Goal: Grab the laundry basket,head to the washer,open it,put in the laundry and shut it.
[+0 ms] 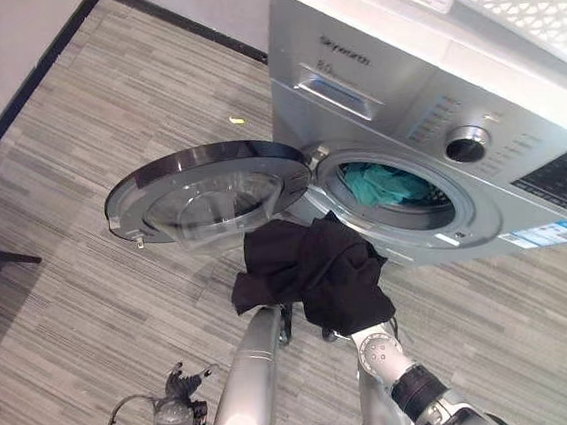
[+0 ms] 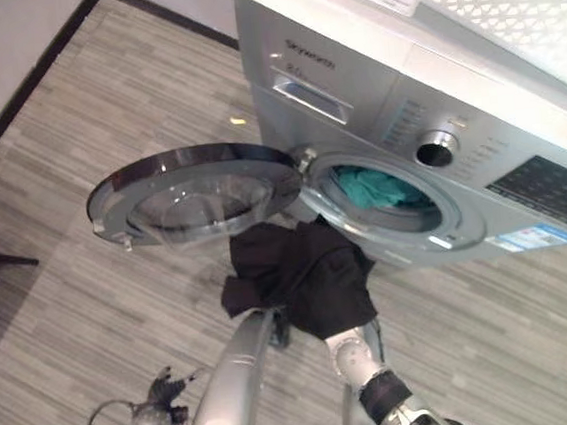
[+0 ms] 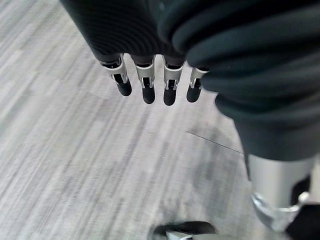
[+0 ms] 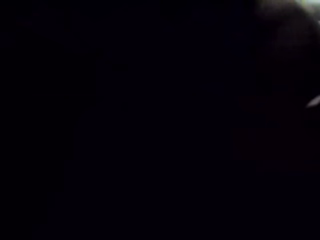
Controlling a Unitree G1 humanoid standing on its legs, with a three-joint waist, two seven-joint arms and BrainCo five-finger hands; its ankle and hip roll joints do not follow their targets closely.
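- The right robot hand (image 1: pixel 345 307) is raised up in front of the washer (image 1: pixel 432 88), and a black cloth (image 1: pixel 309 270) hangs over it.
- The cloth hides the fingers of this robot hand, so I cannot tell if they are open or closed.
- The black cloth is just below the washer's round opening and touches its lower rim.
- The washer door (image 1: pixel 206 192) is swung wide open, up and to the left of the right robot hand.
- A teal cloth (image 1: pixel 386 184) lies inside the drum, just past the right robot hand.
- The left robot hand (image 3: pixel 150 82) hangs low over the grey striped floor (image 1: pixel 76 252), far from the washer.
- Its fingers are straight and relaxed and hold nothing.
- A small yellow scrap (image 1: pixel 237 121) lies on the floor beside the washer.
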